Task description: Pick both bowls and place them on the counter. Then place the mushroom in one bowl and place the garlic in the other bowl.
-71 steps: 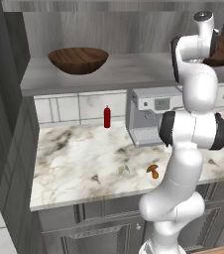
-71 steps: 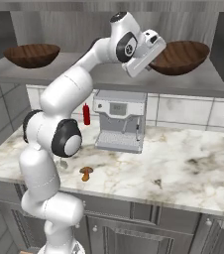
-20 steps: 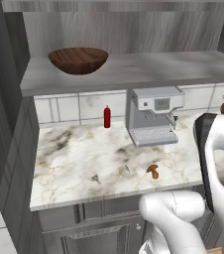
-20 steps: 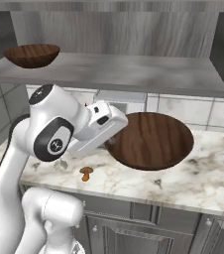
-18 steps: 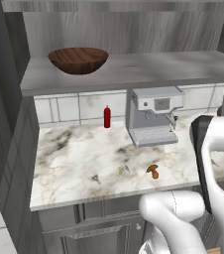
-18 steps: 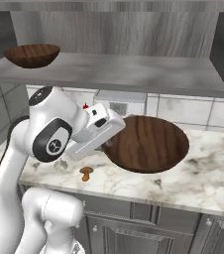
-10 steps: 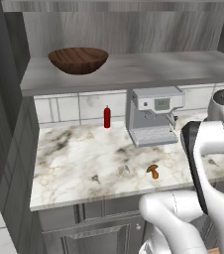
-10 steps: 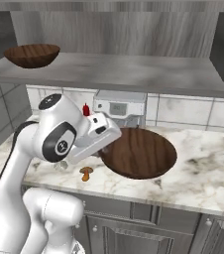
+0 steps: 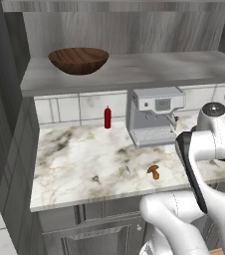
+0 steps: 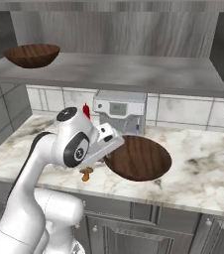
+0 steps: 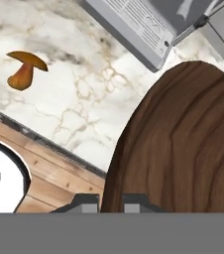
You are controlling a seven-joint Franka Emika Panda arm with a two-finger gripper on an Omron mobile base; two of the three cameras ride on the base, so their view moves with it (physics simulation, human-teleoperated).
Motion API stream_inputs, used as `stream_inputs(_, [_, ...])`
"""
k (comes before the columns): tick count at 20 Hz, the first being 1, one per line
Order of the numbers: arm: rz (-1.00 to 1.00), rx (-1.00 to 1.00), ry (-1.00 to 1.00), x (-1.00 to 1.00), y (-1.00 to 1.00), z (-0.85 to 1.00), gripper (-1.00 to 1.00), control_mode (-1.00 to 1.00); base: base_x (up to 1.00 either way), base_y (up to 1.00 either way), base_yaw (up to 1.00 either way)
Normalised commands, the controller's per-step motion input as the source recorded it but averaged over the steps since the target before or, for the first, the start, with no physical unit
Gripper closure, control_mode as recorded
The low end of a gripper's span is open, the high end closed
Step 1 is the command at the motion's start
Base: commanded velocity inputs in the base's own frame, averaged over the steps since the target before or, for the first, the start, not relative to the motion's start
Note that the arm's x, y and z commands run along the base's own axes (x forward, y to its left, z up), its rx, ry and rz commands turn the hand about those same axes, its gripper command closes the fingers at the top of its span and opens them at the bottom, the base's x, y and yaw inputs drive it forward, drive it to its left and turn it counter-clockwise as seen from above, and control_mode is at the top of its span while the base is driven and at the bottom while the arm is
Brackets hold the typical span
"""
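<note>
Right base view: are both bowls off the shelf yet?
No. One bowl sits on the grey shelf at upper left, while the other bowl is held by the gripper over the counter.

Place: a home kitchen, rendered.
Worktop: a white marble counter (image 9: pixel 79 164) is seen below the gripper (image 10: pixel 115 143), with grey cabinet doors (image 10: pixel 148 230) under it.
Appliance: a coffee machine (image 10: pixel 120 113) is set just behind the gripper.
Wall: pale tiles (image 9: pixel 67 108) are laid under a grey shelf (image 9: pixel 134 69).
</note>
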Motion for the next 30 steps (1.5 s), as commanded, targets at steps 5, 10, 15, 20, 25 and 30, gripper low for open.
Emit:
stream_inputs(5, [0.03, 0.0, 0.0, 0.51, -0.02, -0.69, 1.0, -1.0, 0.0, 0.0, 0.0])
stream_inputs(10, [0.0, 0.0, 0.01, 0.51, -0.09, -0.65, 1.0, -1.0, 0.0, 0.0, 0.0])
stream_inputs(15, [0.0, 0.0, 0.02, 0.44, -0.18, -0.46, 1.0, -1.0, 0.0, 0.0, 0.0])
stream_inputs(20, [0.0, 0.0, 0.03, 0.44, -0.18, -0.38, 1.0, -1.0, 0.0, 0.0, 0.0])
stream_inputs(25, [0.0, 0.01, 0.01, 0.35, -0.07, -0.31, 1.0, -1.0, 0.0, 0.0, 0.0])
stream_inputs(30, [0.01, 0.06, 0.0, 0.16, -0.06, -0.17, 1.0, -1.0, 0.0, 0.0, 0.0])
